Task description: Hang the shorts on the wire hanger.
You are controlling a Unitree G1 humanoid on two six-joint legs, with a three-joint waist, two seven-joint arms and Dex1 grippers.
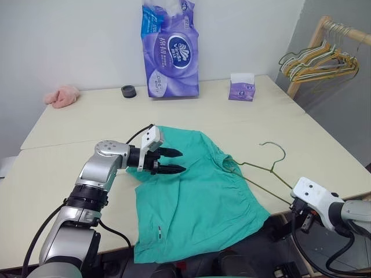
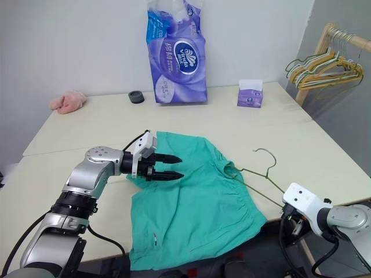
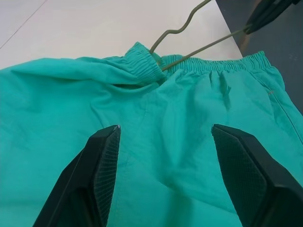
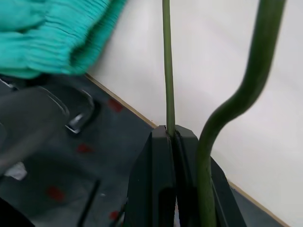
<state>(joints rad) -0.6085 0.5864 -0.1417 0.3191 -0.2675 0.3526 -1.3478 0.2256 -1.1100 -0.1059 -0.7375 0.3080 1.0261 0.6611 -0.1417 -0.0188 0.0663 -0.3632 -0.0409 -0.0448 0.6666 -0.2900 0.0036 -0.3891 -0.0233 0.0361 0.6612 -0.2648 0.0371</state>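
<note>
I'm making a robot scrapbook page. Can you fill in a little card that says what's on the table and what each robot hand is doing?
shorts: teal-green, spread flat on the table, one corner over the near edge
wire hanger: one end tucked into the waistband, hook held above the table
left gripper: open, over the shorts
right gripper: shut on the hanger's wire at the table edge
also there: pink cloth, purple tissue pack, small tissue box

Head stereo pair down over table [image 1: 69, 116]; left wrist camera close on shorts [image 3: 180, 123], right on hanger wire.
</note>
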